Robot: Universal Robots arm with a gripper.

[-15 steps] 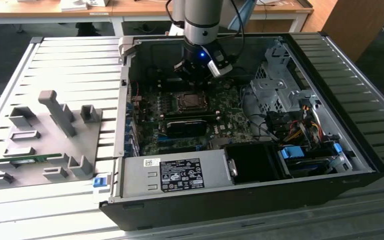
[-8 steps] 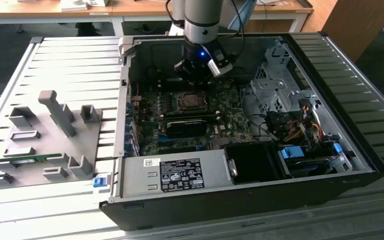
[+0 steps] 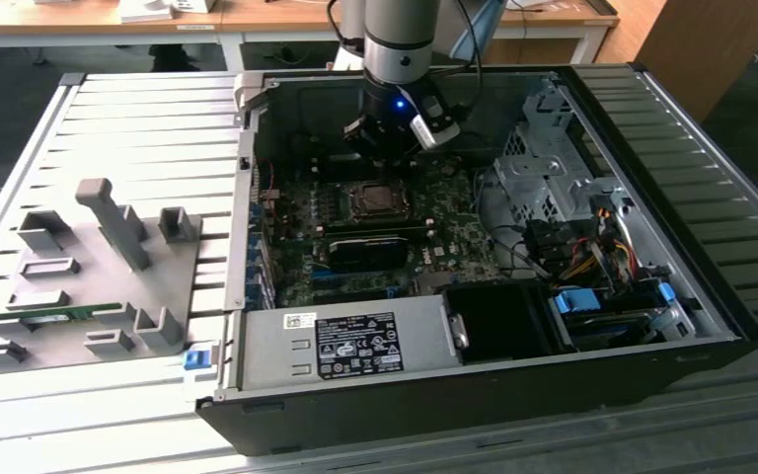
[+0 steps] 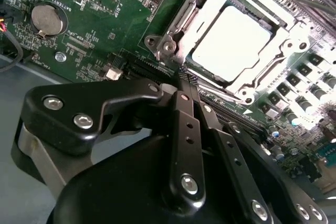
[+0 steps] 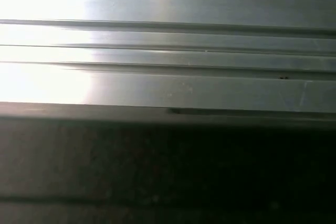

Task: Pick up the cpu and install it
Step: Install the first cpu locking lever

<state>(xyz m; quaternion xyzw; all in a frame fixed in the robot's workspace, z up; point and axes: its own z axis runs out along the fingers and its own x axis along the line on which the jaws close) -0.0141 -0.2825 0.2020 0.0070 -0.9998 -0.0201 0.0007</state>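
Over the open computer case [image 3: 485, 257] in the exterior view, your gripper [image 3: 382, 148] hangs above the motherboard [image 3: 352, 247], just behind the socket [image 3: 376, 200]; from here you cannot tell whether the fingers are apart or together. Turning to the second wrist view, the cpu [image 4: 231, 43] lies seated flat inside the socket frame [image 4: 173, 35], its silver top bare and the retaining frame seemingly open around it. Your fingers [image 4: 185, 114] appear drawn together, gripping nothing, near the socket's edge. Placement looks done; locking it down appears outstanding, calling for care around the frame. Your first wrist view offers ribbed metal worktop [image 5: 168, 51] and a dark case edge.
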